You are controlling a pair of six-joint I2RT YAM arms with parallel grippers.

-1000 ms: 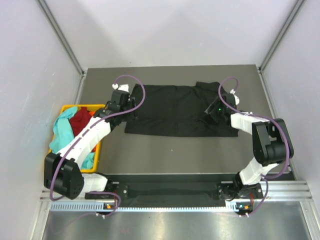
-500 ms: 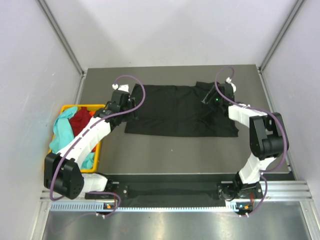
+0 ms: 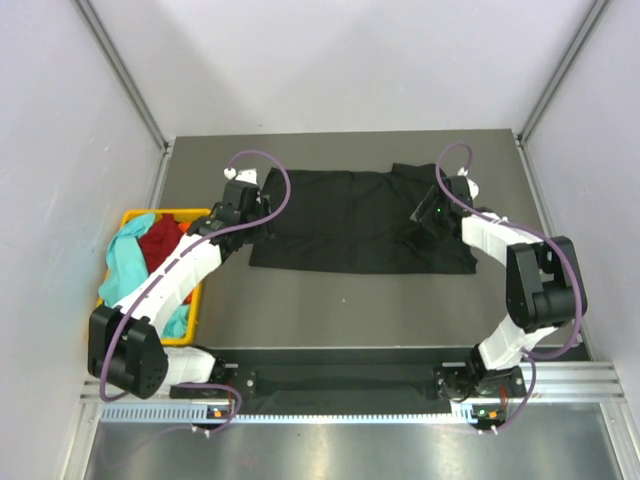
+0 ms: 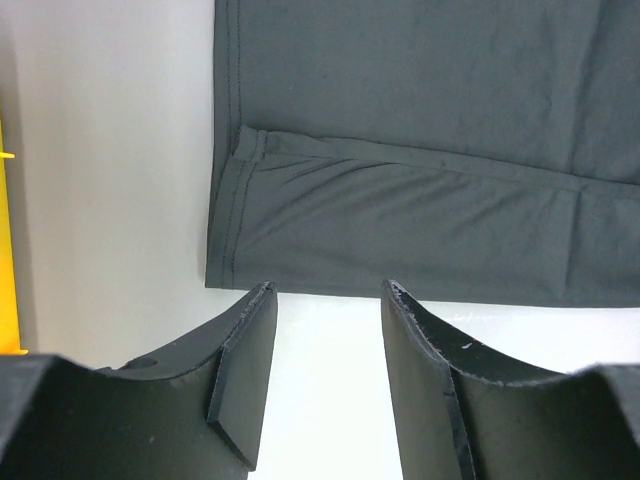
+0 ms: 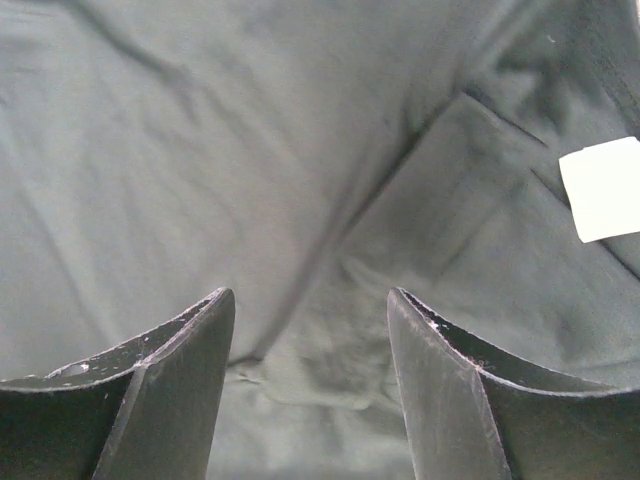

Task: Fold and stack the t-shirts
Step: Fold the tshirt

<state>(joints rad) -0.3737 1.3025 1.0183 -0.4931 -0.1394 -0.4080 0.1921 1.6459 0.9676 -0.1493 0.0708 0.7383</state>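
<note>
A: Any writing to read?

B: There is only a small white rectangular label (image 5: 600, 188) at the neck of the black soft cloth t-shirt (image 3: 350, 220). It looks blank, with no brand or letters I can make out. It sits ahead of the right pincer (image 5: 310, 295), out past its right finger.

A: Which way does the shirt lie?

B: It lies flat on the grey counter (image 3: 350, 300), with its long axis running from one pincer to the other. The neck end is under the right pincer and the stitched hem is at the left pincer (image 4: 325, 290).

A: And the pincers?

B: Both are spread, with nothing between the fingers. The right one is over the cloth, and I cannot tell whether its tips touch it. The left one is over bare counter. The near corner of the hem lies just ahead of its left finger, and a folded-in flap runs off ahead and to the right.

A: Anything else?

B: A yellow plastic basket (image 3: 135, 215) stands to the left of the left pincer, apart from the black shirt. It holds a teal cloth shirt (image 3: 122, 258) and a red cloth shirt (image 3: 160, 238) in a heap.
</note>
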